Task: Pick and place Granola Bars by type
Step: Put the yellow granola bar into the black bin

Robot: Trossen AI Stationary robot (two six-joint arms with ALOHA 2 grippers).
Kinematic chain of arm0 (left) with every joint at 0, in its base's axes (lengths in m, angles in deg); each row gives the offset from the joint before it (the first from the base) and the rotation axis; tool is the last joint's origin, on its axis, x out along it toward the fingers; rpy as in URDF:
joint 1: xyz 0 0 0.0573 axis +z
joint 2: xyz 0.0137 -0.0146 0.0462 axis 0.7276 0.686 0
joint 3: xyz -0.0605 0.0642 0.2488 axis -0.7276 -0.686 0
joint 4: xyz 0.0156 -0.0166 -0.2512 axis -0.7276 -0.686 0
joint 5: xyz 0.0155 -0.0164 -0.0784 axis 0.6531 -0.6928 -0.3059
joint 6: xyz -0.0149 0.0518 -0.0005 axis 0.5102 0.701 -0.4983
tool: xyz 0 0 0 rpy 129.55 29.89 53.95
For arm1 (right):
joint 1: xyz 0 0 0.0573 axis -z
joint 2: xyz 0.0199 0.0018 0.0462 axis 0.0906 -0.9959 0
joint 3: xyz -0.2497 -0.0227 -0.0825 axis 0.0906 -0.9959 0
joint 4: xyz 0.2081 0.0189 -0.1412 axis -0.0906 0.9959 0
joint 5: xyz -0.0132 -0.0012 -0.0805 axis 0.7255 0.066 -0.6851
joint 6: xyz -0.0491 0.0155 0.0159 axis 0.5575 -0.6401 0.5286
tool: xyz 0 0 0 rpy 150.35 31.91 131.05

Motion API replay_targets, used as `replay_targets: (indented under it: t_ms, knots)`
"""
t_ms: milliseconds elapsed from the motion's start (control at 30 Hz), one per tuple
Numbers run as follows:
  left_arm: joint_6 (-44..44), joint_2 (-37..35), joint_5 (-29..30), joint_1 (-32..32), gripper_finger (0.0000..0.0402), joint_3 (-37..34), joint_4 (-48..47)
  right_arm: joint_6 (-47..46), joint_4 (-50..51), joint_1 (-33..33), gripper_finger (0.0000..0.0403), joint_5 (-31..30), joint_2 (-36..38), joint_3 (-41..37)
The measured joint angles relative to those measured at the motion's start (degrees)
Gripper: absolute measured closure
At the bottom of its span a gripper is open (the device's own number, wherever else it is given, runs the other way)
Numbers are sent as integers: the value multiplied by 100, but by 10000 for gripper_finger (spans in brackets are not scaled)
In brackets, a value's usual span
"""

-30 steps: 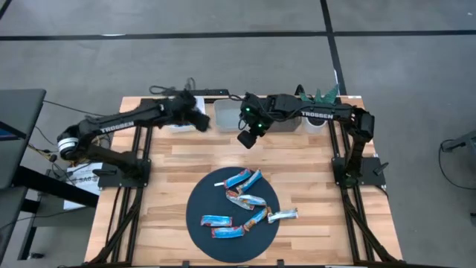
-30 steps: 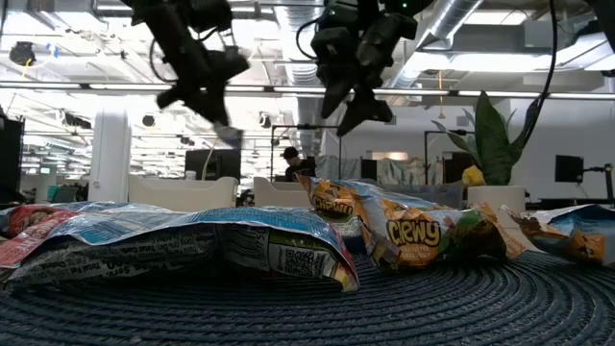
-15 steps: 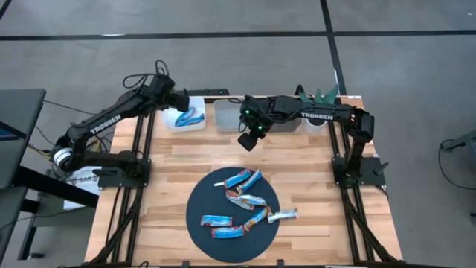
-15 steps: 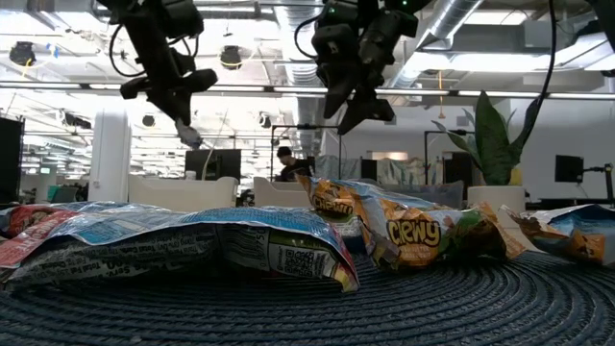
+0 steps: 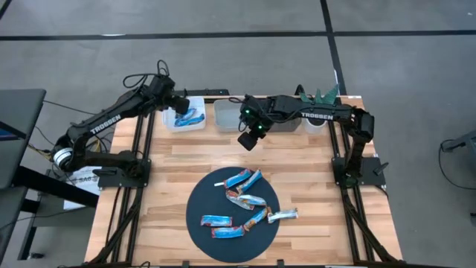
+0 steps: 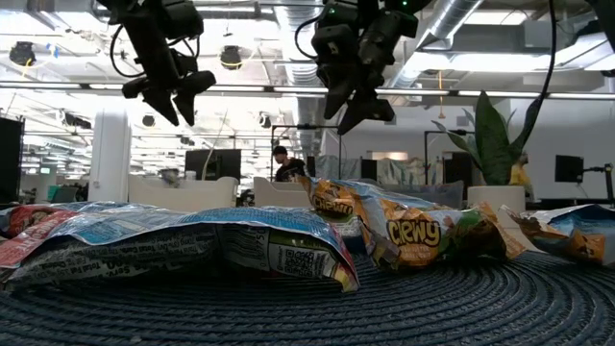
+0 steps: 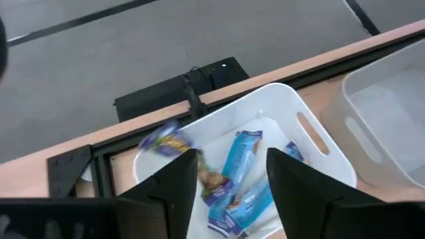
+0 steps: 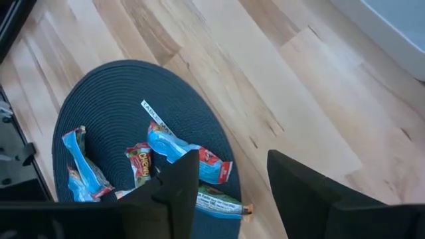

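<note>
Several granola bars, mostly blue [image 5: 242,179], lie on a dark round mat [image 5: 202,202] at the table's near middle; they also show in the right wrist view [image 8: 179,149]. My left gripper [image 5: 177,103] is open above a white bin [image 5: 186,119] at the far left. The bin [image 7: 312,133] holds several blue bars [image 7: 242,156]. A blurred bar [image 7: 167,139] shows over the bin's inner wall. My right gripper [image 5: 249,138] hangs open and empty above bare wood between the bins and the mat.
A second, empty pale bin [image 5: 228,115] stands beside the white one, and a potted plant [image 5: 318,95] at the far right. A thin white strip [image 5: 220,184] lies on the mat's far-left edge. Bare wood lies between bins and mat.
My left gripper has swung from over the bin's right side toward the table's far-left corner and is still moving above the bin. The small bar seen at its fingertips has dropped away from them toward the bin. My right gripper has kept still.
</note>
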Motion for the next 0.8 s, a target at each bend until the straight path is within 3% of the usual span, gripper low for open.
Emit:
replay_targets:
  t_ms: [400, 800]
  knots:
    - [274, 0, -2142, -329, 238, 0, 110, 772, 339, -392, 249, -13, 0, 0]
    - [233, 0, -4255, -1721, 239, 0, 396, 1687, 1513, -970, 278, -10, 75, -2]
